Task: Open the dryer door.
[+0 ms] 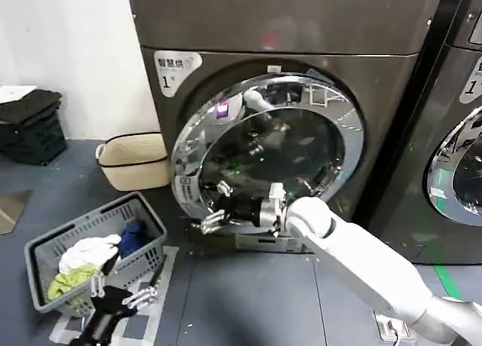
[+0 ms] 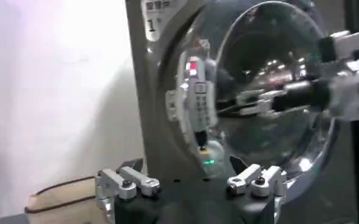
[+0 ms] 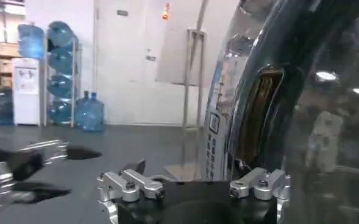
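Head view: the big dark grey-brown metallic front-loading dryer (image 1: 286, 29) w/ a white "1" sticker fills the middle, and its large round chrome-rimmed dryer door (image 1: 267, 154) w/ dark tinted glass looks slightly ajar, its left edge standing off the front panel; how far, can't tell. The right gripper (image 1: 212, 220) on the long white arm is at the door's lower-left rim, fingers spread fairly wide and empty, tips just beside the chrome edge; whether one finger is hooked behind the rim, can't tell. In the right wrist view the right gripper (image 3: 194, 185) shows the same open fingers w/ the chrome rim running up just past one fingertip, door edge-on. The key relation: the free edge lies right at the right gripper, on the robot's left side of the door, hinge presumably on the far side, so the pull should likely sweep outward and across toward the right. The left gripper (image 1: 120, 292) is moving well above the floor near a grey plastic laundry basket (image 1: 41, 248), open, well apart from the door; right arm is clearly nearer.
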Motion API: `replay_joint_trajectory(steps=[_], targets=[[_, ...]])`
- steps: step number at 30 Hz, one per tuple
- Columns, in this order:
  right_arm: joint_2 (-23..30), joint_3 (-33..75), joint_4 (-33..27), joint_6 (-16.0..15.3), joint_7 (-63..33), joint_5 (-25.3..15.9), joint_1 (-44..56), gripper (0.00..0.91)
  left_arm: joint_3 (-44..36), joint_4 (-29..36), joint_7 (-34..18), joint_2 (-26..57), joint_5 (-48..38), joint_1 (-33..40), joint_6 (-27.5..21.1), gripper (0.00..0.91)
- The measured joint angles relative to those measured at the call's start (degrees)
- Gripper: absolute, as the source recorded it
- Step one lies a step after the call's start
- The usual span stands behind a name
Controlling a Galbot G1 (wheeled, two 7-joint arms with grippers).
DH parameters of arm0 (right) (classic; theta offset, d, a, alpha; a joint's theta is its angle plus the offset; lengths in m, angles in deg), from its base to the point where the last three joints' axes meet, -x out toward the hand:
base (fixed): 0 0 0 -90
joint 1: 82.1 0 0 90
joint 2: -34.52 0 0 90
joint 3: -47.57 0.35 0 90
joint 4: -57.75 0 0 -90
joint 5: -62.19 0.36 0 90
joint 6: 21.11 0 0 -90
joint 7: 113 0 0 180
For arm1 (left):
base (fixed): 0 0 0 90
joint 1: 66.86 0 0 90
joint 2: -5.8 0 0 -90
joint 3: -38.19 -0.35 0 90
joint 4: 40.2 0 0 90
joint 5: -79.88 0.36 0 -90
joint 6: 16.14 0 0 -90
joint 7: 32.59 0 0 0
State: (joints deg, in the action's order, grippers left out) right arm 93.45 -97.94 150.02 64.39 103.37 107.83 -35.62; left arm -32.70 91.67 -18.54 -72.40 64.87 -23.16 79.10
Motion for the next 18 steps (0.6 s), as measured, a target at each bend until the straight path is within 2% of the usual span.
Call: replay_joint_trajectory(steps=[7,18], targets=[[-3.2,0.0,3.7,-0.3,1.4,0.9,1.3,0.907,3.9,-1.2,1.6,1.9,-3.2,1.9,-0.9,0.907],[-10.3,1.9,11.8,-1.1,4.2,1.8,4.6,0.907,4.8,-3.3,3.6,5.4,-5.2,5.8,-1.2,0.907]])
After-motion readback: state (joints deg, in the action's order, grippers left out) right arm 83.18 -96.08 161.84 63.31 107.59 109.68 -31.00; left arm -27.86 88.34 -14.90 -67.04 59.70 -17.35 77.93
